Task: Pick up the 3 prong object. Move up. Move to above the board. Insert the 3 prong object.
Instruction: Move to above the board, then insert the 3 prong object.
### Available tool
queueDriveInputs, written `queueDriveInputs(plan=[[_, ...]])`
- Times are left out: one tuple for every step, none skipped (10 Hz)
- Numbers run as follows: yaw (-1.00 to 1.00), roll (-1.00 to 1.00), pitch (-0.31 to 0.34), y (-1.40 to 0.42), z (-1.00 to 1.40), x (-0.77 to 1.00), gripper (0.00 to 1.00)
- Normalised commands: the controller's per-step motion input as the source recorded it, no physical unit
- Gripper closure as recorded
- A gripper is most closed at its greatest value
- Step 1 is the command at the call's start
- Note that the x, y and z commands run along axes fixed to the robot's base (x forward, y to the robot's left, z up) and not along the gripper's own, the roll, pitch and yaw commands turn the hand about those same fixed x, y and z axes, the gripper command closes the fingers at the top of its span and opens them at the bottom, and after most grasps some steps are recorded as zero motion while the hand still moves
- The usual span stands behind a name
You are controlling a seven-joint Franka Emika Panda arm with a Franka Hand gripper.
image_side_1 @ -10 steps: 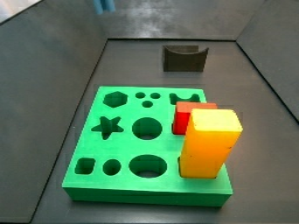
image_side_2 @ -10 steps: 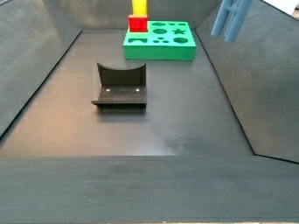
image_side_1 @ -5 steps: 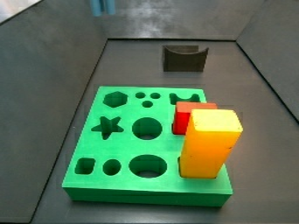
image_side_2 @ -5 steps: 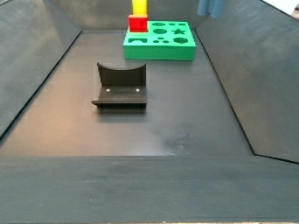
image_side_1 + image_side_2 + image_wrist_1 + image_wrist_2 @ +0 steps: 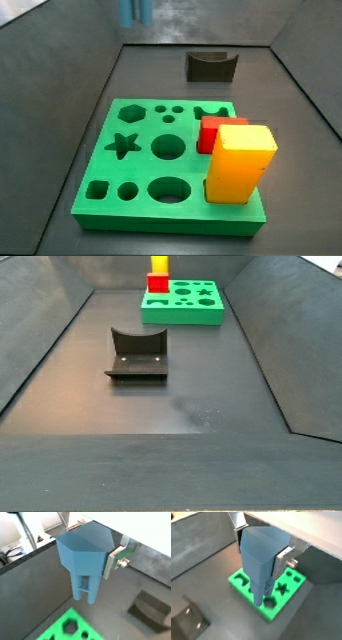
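**Blue piece clamped in the tool, high over the counter**

You have the 3 prong object (image 5: 85, 559) held in the tool (image 5: 260, 554): in both wrist views its wide hexagonal head sits between the silver fingers (image 5: 284, 558), which press against its flanks, and the thin legs hang straight down. Only one finger shows clearly in a wrist view (image 5: 112, 562); its partner is hidden behind the head.

In a wrist view the prong tips appear over the board (image 5: 294, 579), near a hexagonal hole by its edge, but you cannot tell from that angle how far above the surface they are. Nothing there shows them touching.

From the side you see very little of the piece: only a blurred blue sliver (image 5: 134, 10) at the upper edge of one side view, cut off by the frame (the tool itself is out of shot). The opposite side view shows none of it.

The board (image 5: 127, 180) lies flat on the dark counter (image 5: 174, 406), with a yellow block (image 5: 241, 162) and a red block (image 5: 210, 133) standing in it, side by side. The dark fixture (image 5: 136, 353) stands apart from the board.
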Motion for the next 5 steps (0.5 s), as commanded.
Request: queueDriveInputs(plan=[[0.01,0.03,0.137,-1.00,0.20,0.62,1.00],[0.01,0.09,0.155,-0.57,0.11,0.41,1.00],[0.01,0.09,0.154,-0.40,0.08,0.32,1.00],[0.01,0.07,0.112,-0.20,0.06,0.17,1.00],[0.00,0.00,0.000,-0.01,-0.02,0.00,1.00]])
